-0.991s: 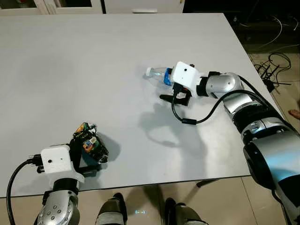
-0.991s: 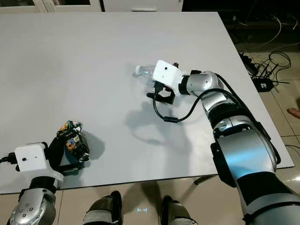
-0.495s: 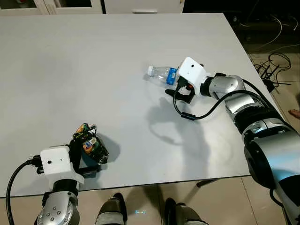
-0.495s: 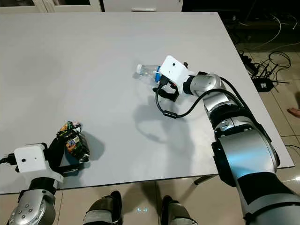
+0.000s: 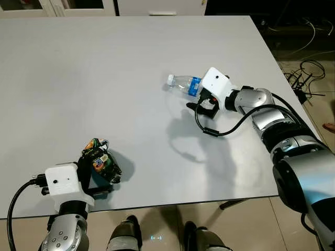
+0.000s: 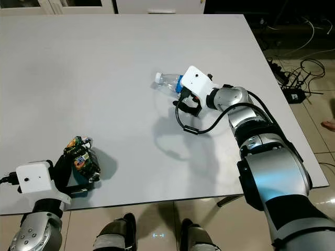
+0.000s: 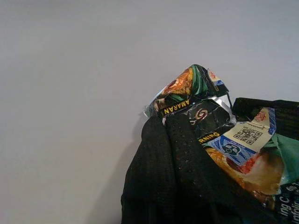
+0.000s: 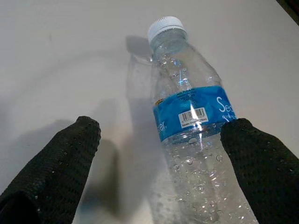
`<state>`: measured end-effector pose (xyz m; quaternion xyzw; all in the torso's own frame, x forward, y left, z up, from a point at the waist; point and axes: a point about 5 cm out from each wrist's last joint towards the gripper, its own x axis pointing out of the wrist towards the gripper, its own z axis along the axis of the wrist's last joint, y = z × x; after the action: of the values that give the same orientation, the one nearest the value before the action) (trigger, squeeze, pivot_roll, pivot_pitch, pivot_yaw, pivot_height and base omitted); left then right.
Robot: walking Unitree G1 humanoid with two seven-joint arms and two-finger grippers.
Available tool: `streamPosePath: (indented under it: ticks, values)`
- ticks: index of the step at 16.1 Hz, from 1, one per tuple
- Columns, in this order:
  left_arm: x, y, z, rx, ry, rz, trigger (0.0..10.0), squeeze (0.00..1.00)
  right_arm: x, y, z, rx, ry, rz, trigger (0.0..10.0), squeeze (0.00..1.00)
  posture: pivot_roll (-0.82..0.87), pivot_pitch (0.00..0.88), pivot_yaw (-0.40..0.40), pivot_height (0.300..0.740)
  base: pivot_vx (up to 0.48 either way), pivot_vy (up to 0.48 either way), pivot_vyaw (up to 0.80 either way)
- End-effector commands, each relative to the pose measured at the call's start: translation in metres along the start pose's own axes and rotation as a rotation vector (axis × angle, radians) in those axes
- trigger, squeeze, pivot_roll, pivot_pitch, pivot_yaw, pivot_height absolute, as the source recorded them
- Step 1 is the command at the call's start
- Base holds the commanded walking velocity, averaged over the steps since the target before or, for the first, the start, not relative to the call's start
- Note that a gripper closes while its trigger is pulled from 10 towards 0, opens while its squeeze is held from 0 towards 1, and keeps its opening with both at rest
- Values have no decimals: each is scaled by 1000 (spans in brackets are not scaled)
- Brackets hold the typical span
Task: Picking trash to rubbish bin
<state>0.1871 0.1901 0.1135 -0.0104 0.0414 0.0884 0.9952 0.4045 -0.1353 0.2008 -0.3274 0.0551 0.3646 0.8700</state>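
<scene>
A clear plastic bottle (image 5: 183, 82) with a blue label and white cap lies on its side on the grey table (image 5: 104, 63), right of centre. My right gripper (image 5: 202, 107) is open at the bottle's base end. In the right wrist view the bottle (image 8: 187, 107) lies between the two black fingers (image 8: 70, 158), closer to the right one, which touches it. At the table's near left edge my left gripper (image 5: 94, 171) is shut on a crumpled green and orange snack packet (image 5: 100, 160). A black finger covers part of that packet (image 7: 196, 88) in the left wrist view.
The table's right edge runs just beyond my right arm, with cables (image 5: 309, 68) on the tiled floor past it. White cabinet fronts (image 5: 157, 6) stand behind the far edge. My feet (image 5: 125, 232) are under the near edge.
My right gripper has drawn back to the right along the bottle, uncovering its blue label. The bottle has shifted slightly right. The left gripper and packet have stayed put.
</scene>
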Motion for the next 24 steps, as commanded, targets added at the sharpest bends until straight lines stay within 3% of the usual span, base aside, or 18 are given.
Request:
streamPosePath:
  ticks: [1,8,16,24]
  values:
    - [-5,1,-12,-1,71,0,5686,0,-3,11,-22,48,72,58,10000,0,137,240,-37,740,0,0,0]
    - [-7,1,-12,-4,78,5,6353,0,7,27,-23,-2,73,67,10000,0,149,246,-38,740,0,0,0]
    - [-5,0,-12,-9,75,4,6588,0,-1,-2,1,65,-51,-50,10000,0,142,240,-39,740,0,0,0]
    - [-10,2,-12,-5,76,8,6667,0,1,-4,6,78,-57,-60,10000,0,158,245,-39,740,0,0,0]
